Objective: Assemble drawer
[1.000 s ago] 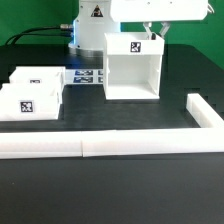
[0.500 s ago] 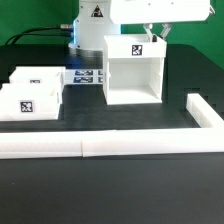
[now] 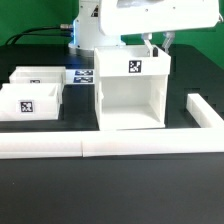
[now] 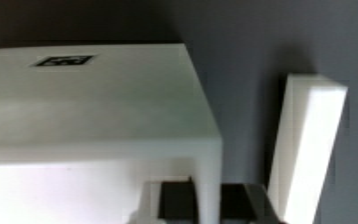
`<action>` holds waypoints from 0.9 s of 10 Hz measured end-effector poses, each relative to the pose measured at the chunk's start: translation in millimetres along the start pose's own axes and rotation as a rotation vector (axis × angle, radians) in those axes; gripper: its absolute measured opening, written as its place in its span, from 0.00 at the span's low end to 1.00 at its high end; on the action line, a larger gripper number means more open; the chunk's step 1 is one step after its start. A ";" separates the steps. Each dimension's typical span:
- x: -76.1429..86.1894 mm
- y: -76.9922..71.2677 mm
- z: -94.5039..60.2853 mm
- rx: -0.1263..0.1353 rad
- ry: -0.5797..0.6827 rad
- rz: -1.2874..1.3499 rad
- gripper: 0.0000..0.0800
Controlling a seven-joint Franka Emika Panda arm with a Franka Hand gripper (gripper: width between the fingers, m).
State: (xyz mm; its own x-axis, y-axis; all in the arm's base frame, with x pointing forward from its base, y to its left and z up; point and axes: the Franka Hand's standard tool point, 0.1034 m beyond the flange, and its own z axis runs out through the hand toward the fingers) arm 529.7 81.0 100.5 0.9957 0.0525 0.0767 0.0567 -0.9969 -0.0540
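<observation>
The drawer's tall open-fronted white casing [image 3: 130,90] stands in the middle of the table, its open front facing the exterior view and a tag on its top. My gripper [image 3: 160,42] is shut on the top edge of its side wall, on the exterior view's right. In the wrist view the casing wall [image 4: 197,150] runs between my two dark fingers [image 4: 172,198], and my gripper [image 4: 206,200] is clamped on it. Two small white tagged trays [image 3: 38,78] [image 3: 28,102] sit at the exterior view's left. I cannot tell whether the casing rests on the table.
The long low white L-shaped bar [image 3: 110,147] runs across the front and turns back at the exterior view's right [image 3: 203,110]; it also shows in the wrist view [image 4: 309,140]. The marker board [image 3: 82,75] lies beside the trays. The arm's base stands at the back.
The casing has come forward toward the L-shaped bar and a little to the exterior view's left, with my gripper on its wall. The trays have not moved.
</observation>
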 end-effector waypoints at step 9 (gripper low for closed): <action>32.0 -4.4 -0.5 0.020 0.044 0.227 0.05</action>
State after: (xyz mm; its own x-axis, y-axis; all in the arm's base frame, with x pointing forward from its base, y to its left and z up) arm 561.2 87.0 103.7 0.9789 -0.1759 0.1036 -0.1664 -0.9815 -0.0948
